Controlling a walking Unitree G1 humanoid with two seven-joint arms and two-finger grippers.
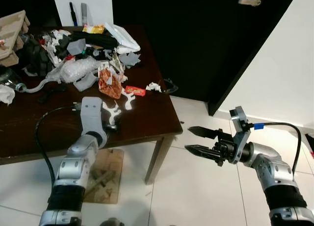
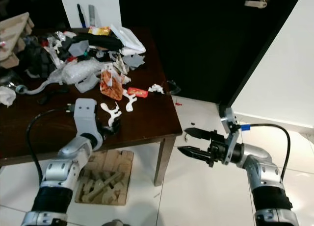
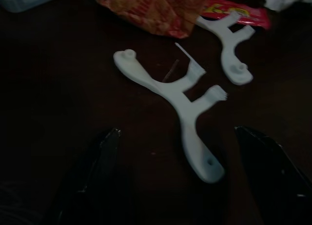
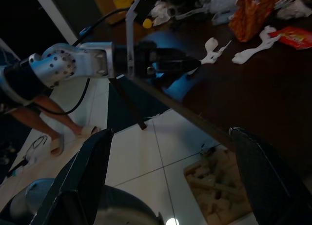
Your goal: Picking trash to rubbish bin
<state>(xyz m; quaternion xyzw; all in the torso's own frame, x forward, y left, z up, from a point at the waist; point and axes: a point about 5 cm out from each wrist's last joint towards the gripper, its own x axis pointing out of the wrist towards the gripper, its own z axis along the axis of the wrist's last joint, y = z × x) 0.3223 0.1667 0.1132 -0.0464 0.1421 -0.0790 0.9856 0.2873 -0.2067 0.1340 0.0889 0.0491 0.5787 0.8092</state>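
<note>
- My left pincer (image 3: pixel 170 176), spread, straddles the white forked plastic scrap (image 3: pixel 183 100) lying flat on the dark wooden counter (image 1: pixel 147 123)'s near edge; its thinness risks slipping.
- My right pincer (image 1: pixel 195 140) hangs spread, right of the counter.

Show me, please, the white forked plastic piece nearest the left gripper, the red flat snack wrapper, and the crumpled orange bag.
White forked plastic piece (image 3: pixel 183 95), left wrist view: its central junction.
Red flat snack wrapper (image 1: pixel 134 90), left eye view: its middle.
Crumpled orange bag (image 1: pixel 110 85), left eye view: its front face.
</note>
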